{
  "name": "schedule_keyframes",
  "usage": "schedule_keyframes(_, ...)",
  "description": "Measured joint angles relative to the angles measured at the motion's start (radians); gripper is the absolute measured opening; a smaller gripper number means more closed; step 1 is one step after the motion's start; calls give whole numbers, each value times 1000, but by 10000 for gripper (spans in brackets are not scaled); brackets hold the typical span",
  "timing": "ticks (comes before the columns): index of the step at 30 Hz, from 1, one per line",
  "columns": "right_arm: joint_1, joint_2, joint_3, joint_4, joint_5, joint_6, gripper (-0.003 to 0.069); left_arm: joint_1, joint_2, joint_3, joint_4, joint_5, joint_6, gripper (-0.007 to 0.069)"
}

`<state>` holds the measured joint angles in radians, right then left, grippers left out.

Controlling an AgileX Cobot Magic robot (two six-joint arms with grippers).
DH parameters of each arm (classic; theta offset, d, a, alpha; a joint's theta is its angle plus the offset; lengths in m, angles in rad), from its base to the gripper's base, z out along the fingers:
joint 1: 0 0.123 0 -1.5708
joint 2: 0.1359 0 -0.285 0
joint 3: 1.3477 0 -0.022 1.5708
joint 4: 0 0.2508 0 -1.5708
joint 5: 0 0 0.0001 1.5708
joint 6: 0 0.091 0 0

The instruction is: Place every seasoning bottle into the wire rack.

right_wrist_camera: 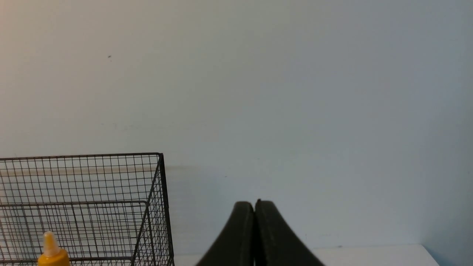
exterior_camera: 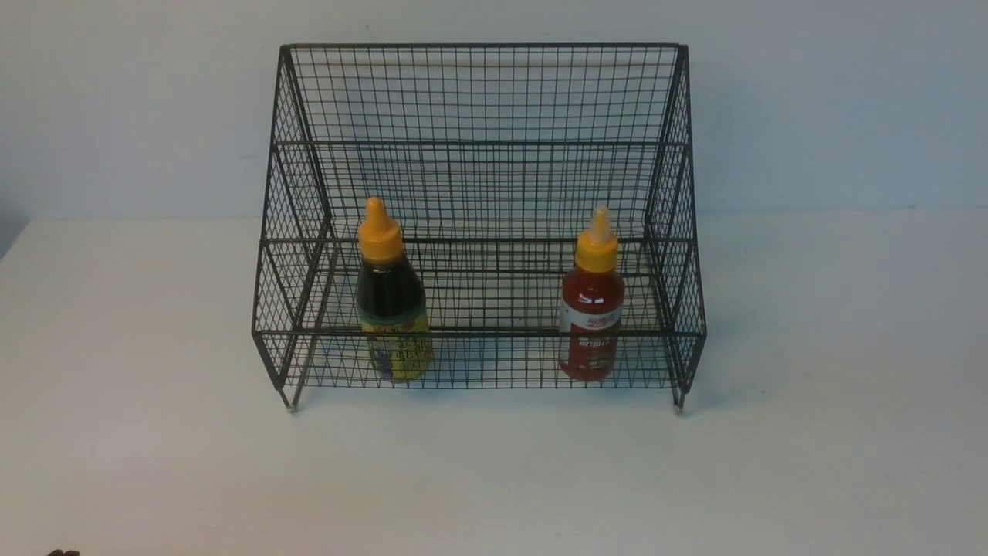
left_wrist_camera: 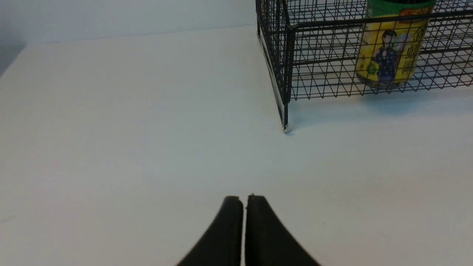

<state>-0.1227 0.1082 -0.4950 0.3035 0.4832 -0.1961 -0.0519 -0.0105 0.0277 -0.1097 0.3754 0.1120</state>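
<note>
A plain white table fills the lower half of the frame. At its centre, the black wire rack stands directly on it on small feet, backed by a pale wall.

We see black wire rack, square mesh pattern. Dark sauce bottle: orange-yellow cap, yellow-green label with printed figure in dark clothing. Red sauce bottle: orange-yellow cap, white-and-red label. White table, pale grey-blue wall. We note black gripper fingers.
</note>
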Motion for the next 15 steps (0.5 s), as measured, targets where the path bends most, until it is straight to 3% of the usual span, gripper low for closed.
schedule_keyframes(15, 0, 0, 0, 0, 29, -1, -15, 0, 0, 0, 0, 0, 0, -4)
